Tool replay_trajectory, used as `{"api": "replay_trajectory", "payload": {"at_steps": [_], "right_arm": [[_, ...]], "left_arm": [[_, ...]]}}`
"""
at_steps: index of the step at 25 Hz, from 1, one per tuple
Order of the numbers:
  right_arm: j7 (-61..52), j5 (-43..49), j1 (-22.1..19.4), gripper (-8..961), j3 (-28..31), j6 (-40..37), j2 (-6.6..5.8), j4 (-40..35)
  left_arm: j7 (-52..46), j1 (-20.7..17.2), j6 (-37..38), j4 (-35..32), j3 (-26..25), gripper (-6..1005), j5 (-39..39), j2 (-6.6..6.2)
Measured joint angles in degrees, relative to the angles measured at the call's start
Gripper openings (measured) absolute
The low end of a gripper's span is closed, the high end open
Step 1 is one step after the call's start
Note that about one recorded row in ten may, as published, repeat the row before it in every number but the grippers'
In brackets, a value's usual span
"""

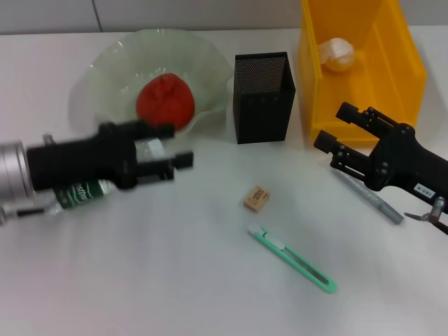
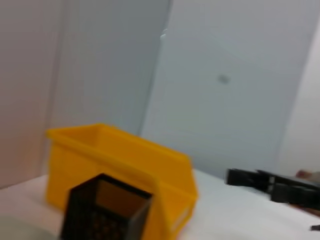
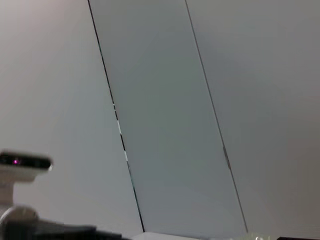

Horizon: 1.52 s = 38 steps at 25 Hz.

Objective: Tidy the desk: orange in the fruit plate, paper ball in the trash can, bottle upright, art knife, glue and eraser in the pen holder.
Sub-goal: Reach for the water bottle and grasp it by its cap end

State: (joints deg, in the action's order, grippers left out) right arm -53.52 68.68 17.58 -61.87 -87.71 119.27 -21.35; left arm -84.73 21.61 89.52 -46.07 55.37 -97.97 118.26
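Orange (image 1: 164, 101) sat in fruit plate (image 1: 112, 59), paper ball (image 1: 337, 54) in yellow bin (image 1: 399, 63). Left pincer (image 1: 168, 159) hovered open over the bottle (image 1: 84, 192), which lay tilted on the surface (image 1: 175, 280): righting step, judged. Right pincer (image 1: 334, 133) spread, hovering. Eraser (image 1: 256, 199), art knife (image 1: 290, 257) awaited pen holder (image 1: 262, 98).

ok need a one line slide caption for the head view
Orange in fruit plate, paper ball in yellow bin; eraser and art knife still on desk, pen holder empty.
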Motion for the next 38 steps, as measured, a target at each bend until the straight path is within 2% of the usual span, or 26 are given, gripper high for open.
{"api": "replay_trajectory", "payload": {"at_steps": [1, 2, 3, 4, 6, 8, 9, 10, 12, 13, 14, 18, 22, 24, 38], "right_arm": [[0.0, 0.0, 0.0, 738, 0.0, 0.0, 0.0, 0.0], [-0.01, -0.01, 0.32, 738, 0.0, 0.31, 0.0, 0.47], [0.0, -0.02, 0.92, 738, 0.0, 0.7, 0.0, 1.31], [0.0, -0.02, 0.92, 738, 0.0, 0.7, 0.0, 1.31], [0.2, -0.05, 1.72, 738, 0.0, 1.05, 0.0, 2.53], [0.25, -0.05, 1.9, 738, -0.01, 1.28, 0.0, 2.91], [0.26, -0.05, 1.93, 738, 0.0, 1.32, 0.0, 2.99], [0.26, -0.05, 1.94, 738, -0.01, 1.35, 0.02, 3.13], [0.26, -0.05, 1.97, 738, 0.0, 1.35, 0.05, 3.26], [0.27, -0.05, 1.99, 738, 0.0, 1.38, 0.05, 3.45], [0.27, -0.05, 1.99, 738, 0.0, 1.38, 0.05, 3.45], [0.29, -0.05, 2.08, 738, -0.01, 1.54, 0.09, 3.65], [0.31, -0.05, 2.11, 738, 0.0, 1.57, 0.15, 4.23], [0.32, -0.05, 2.11, 738, -0.01, 1.57, 0.16, 4.89], [0.35, -0.04, 1.94, 737, 0.0, 1.58, 0.12, 5.91]], "left_arm": [[0.0, 0.0, 0.0, 0.0, 0.0, 726, 0.0, 0.0], [-2.84, 0.03, -0.49, -2.72, 0.05, 726, -1.33, -0.04], [-10.18, 0.71, -1.45, -10.57, 0.14, 727, -6.84, -0.06], [-10.18, 0.71, -1.45, -10.57, 0.14, 727, -6.84, -0.06], [-18.99, 2.66, -1.97, -17.22, 0.25, 727, -15.9, -0.06], [-18.99, 2.66, -1.97, -17.22, 0.25, 728, -15.9, -0.06], [-27.39, 6.26, -1.44, -22.28, 0.53, 728, -26.85, -0.05], [-32.51, 9.57, 0.04, -24.36, 1.7, 728, -36.21, 0.1], [-35.05, 11.61, 0.65, -24.75, 3.51, 728, -41.16, 0.26], [-37.46, 13.32, 0.74, -24.85, 6.31, 728, -45.06, 0.35], [-37.46, 13.32, 0.74, -24.85, 6.31, 728, -45.06, 0.35], [-42.24, 17.02, -0.53, -24.99, 14.91, 728, -50.99, 0.56], [-43.65, 18.69, -1.76, -24.52, 17.94, 728, -52.08, 0.73], [-44.29, 20.08, -3.69, -23.38, 21.0, 728, -52.96, 0.83], [-44.63, 20.35, -7.08, -20.55, 23.66, 728, -55.21, 0.83]]}}
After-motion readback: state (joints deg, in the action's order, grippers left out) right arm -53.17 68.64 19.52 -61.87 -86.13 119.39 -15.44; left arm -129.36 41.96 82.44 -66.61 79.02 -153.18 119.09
